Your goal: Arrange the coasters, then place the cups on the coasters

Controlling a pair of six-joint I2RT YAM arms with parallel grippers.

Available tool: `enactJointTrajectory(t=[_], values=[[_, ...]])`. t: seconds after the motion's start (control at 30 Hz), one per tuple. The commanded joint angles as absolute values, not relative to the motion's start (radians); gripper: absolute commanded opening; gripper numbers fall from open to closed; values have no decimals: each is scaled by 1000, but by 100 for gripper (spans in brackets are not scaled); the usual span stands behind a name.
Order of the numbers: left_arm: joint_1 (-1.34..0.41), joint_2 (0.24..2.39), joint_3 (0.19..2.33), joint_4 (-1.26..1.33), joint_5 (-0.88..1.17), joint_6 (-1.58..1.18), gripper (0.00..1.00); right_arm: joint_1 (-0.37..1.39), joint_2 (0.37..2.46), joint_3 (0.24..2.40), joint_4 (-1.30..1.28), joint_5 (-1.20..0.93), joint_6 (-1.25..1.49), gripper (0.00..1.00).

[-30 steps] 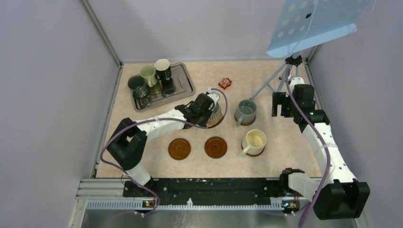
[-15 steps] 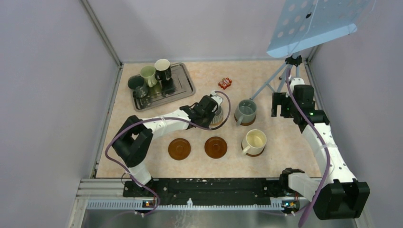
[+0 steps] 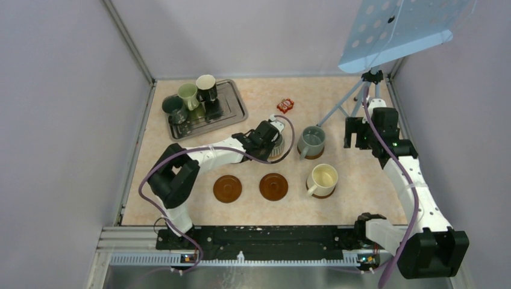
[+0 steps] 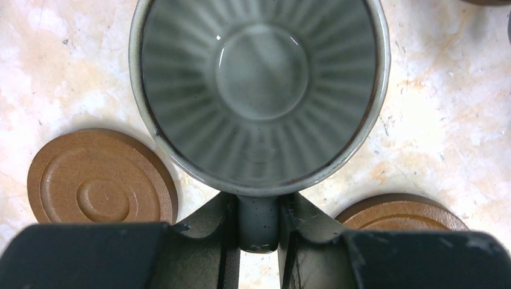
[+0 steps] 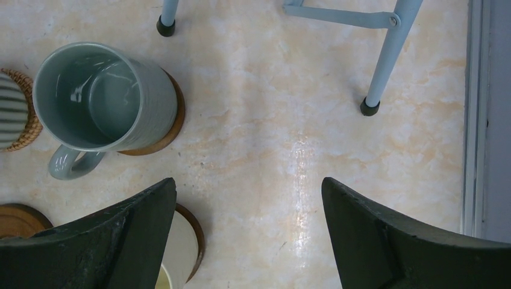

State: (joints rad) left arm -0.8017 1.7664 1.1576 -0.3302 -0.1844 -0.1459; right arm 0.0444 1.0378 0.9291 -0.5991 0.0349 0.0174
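Observation:
My left gripper [image 4: 258,208] is shut on the handle of the ribbed grey cup [image 4: 259,90]. In the top view that gripper [image 3: 269,135] holds this cup [image 3: 277,146] over the tan woven coaster [image 5: 29,123]; whether it rests on it I cannot tell. Two bare brown coasters [image 3: 227,188] [image 3: 273,186] lie nearer the arms. The grey-blue cup [image 3: 312,141] and the cream cup [image 3: 323,178] each stand on a coaster. My right gripper [image 3: 357,133] hangs open to the right of the grey-blue cup [image 5: 99,96], nothing between its jaws.
A metal tray [image 3: 233,106] at the back left holds the pale green [image 3: 188,95], black [image 3: 206,88] and dark grey-green [image 3: 175,107] cups. A red packet [image 3: 285,105] lies behind the ribbed cup. A blue stand's legs [image 3: 346,103] rise at the back right.
My left arm has swung its elbow to the right and carried the ribbed cup slightly right over the tan coaster. The right arm has not moved.

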Motion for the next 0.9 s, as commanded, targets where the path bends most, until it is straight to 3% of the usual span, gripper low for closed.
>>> enactJointTrajectory(t=[0.0,0.2,0.53,0.87], values=[[-807,1785,1231,-286,-224,-187,2,37,1013,919,-596,29,30,89],[-815,1780,1230,-288,-220,-190,12,37,1011,915,-597,33,26,89],[-833,1752,1236,-318,-229,-173,37,37,994,902,-600,39,16,89],[-836,1741,1239,-349,-233,-183,52,37,980,894,-604,36,16,89]])
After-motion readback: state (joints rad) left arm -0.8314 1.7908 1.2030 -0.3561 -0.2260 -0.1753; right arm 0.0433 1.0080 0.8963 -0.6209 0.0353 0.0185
